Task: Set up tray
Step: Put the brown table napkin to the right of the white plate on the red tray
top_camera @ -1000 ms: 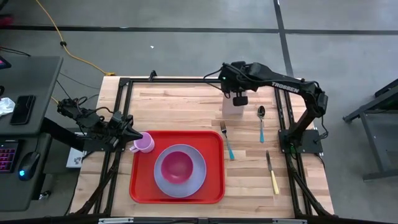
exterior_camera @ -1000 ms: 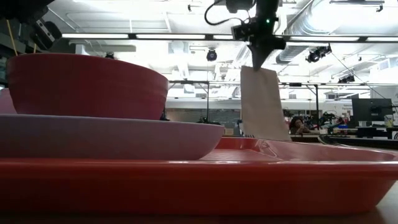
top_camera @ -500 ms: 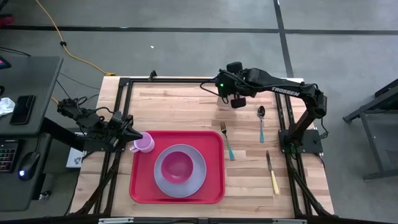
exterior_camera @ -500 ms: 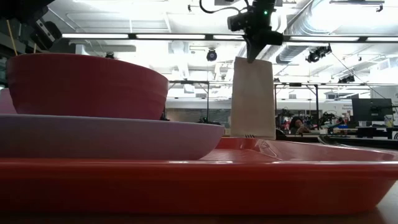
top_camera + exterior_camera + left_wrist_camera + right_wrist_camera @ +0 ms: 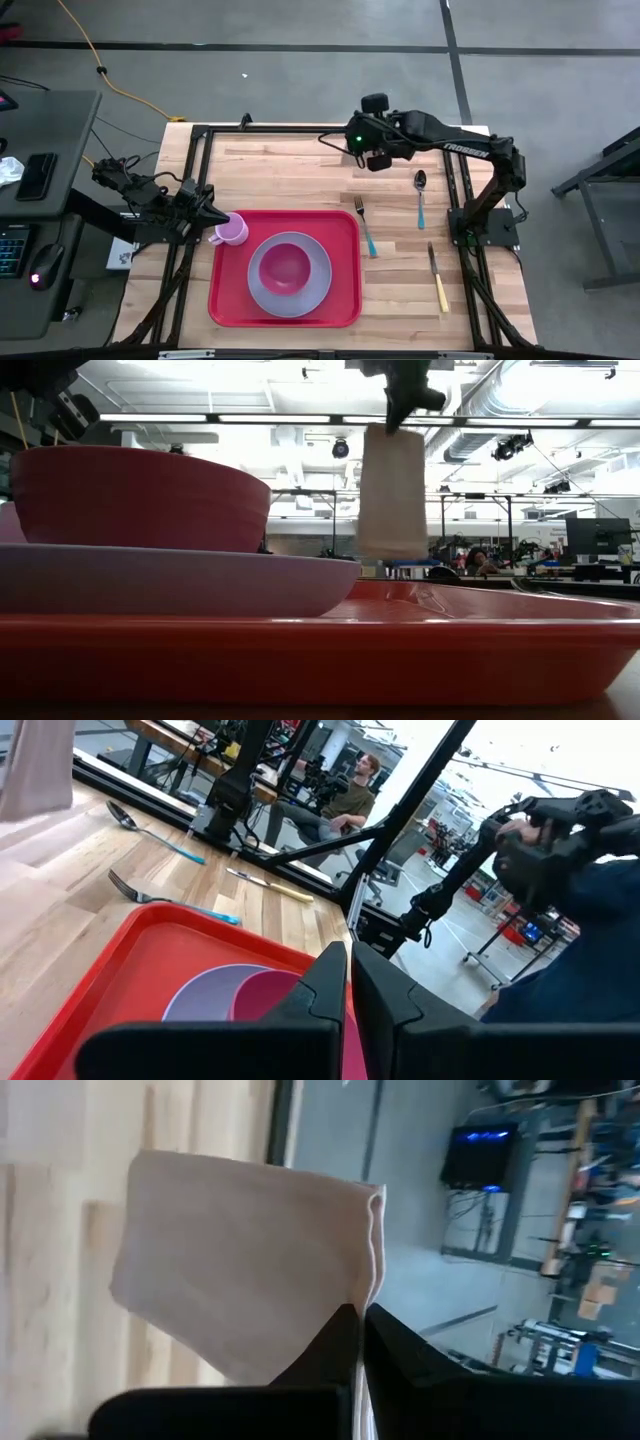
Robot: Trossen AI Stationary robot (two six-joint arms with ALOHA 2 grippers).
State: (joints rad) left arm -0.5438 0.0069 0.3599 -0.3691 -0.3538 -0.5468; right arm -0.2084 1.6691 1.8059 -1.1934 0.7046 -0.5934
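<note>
I have the napkin (image 5: 240, 1260) pinched by one edge in my right gripper (image 5: 372, 160), fingers shut tight on it, and it hangs free above the far part of the table (image 5: 290, 165), well clear of the wood. From table height it dangles as a pale sheet (image 5: 392, 490) beyond the tray's rim. The tray (image 5: 225, 300) lies at the near middle of the table, red and flat, already carrying the plate (image 5: 322, 285) with the bowl (image 5: 285, 268) on it and the small cup (image 5: 232, 231) at its far left corner. My left gripper (image 5: 222, 217) rests right at that cup, fingers drawn narrow, though I cannot tell whether they actually grip it. To the right of the tray lie the fork (image 5: 366, 228), the spoon (image 5: 420, 198) and the knife (image 5: 438, 278), none on the tray yet. My worry is the napkin: held by so little of its edge, I judge it could slip out or swing as I carry it, and then land folded, crooked, or draped over the fork. If I lower it too soon, its loose bottom edge may catch the tray's rim and crumple. My left arm is also close to the cup, and a careless move there could tip it.
</note>
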